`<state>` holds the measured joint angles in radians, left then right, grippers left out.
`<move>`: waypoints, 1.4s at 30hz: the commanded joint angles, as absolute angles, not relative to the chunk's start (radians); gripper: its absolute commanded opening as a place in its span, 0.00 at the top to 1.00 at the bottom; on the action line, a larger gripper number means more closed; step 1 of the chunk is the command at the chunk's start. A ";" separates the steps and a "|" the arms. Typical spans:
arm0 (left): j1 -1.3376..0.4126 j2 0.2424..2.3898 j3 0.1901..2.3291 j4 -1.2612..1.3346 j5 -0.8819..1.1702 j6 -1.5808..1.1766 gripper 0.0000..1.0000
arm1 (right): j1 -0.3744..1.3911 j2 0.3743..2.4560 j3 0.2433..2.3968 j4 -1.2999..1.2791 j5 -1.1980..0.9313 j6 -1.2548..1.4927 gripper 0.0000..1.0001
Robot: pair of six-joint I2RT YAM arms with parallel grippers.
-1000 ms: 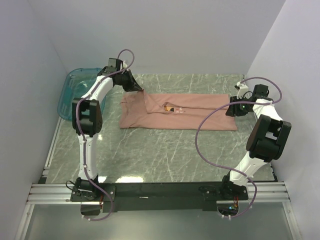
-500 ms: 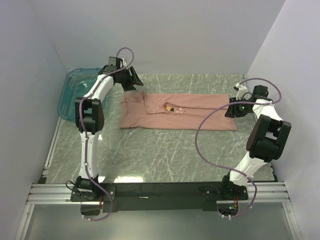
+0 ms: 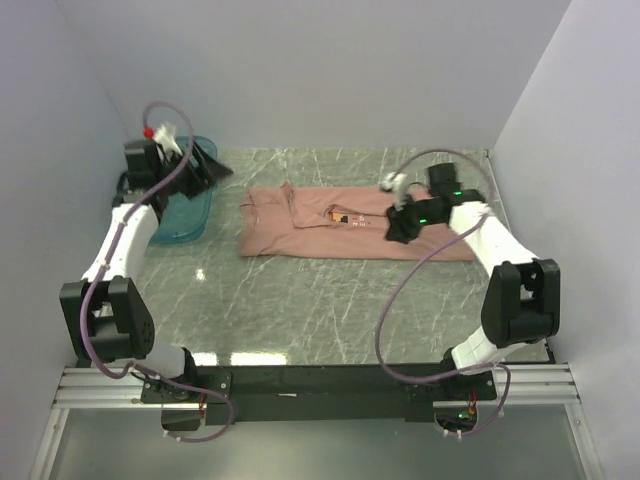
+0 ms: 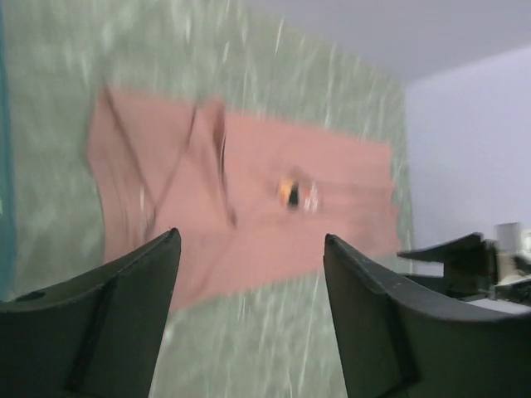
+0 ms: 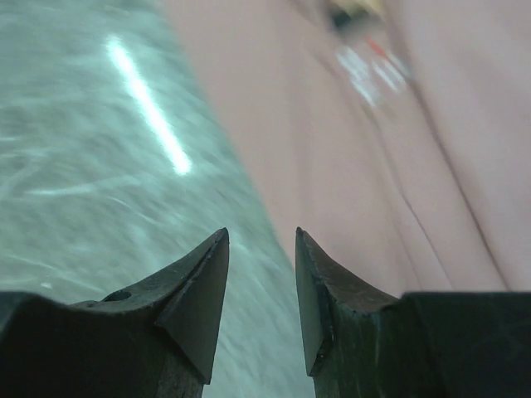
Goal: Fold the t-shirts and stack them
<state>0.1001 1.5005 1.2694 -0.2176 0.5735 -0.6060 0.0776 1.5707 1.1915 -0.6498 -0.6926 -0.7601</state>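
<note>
T-shirt [image 3: 320,235], dusty pink, lies flat on the far half of the worktop [image 3: 300,310] as a long band running left to right. Its sides appear to be turned in, and the small chest print faces up near the middle. By my reading the lengthwise fold is done and the crosswise fold is the step in hand. The next move calls for a pinch on one short end, which must then be carried over to the other without dragging the band askew. The right jaws hover over the band just right of the print, tips aimed at its near edge where cloth meets stone. They stand narrowly parted with nothing between them. The left jaws stand wide and empty over the teal bin [image 3: 195,215] at the far left, well apart from the shirt's left end. Neither pair touches the cloth, as far as can be told.
</note>
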 commanded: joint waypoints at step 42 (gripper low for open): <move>-0.167 1.651 1.037 -0.353 0.003 -0.624 0.65 | 0.328 1.729 1.230 -0.666 -0.667 -0.620 0.59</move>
<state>-0.1616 1.6669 0.9985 -0.3264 0.0620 -0.6594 0.3229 1.7821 1.2209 -0.6567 -0.6357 -0.6041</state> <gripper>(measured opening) 0.357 0.412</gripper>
